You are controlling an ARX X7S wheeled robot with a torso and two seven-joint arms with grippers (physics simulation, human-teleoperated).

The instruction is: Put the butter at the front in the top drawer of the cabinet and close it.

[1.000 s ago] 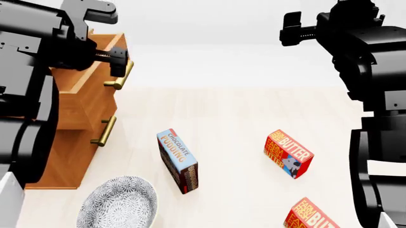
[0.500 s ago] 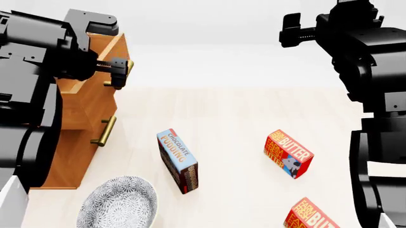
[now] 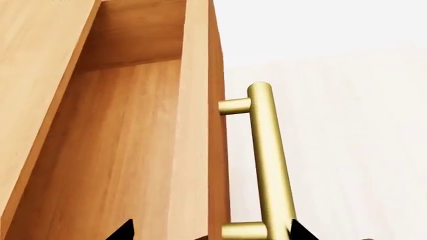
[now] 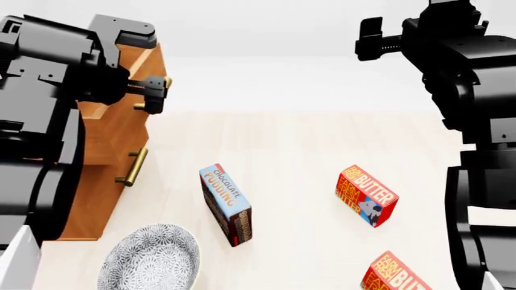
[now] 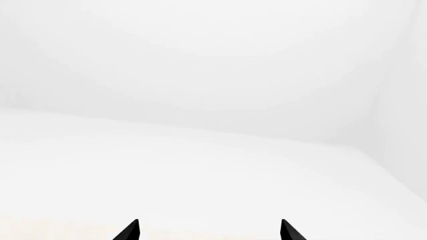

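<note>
Head view is showing the left gripper (image 4: 153, 92) hanging at the brass handle (image 3: 270, 160) of the top drawer (image 3: 133, 150), which is standing pulled out of the cabinet (image 4: 96, 181); its fingertips are sitting spread wide to either side of the drawer front and bar, gripping nothing. The right gripper (image 4: 373, 37) is hovering high and apart, tips parted on bare white. The butter (image 4: 367, 194) is lying on the floor right of the Chocolate Pudding box (image 4: 226, 204), with a second butter carton (image 4: 397, 275) lying nearer.
</note>
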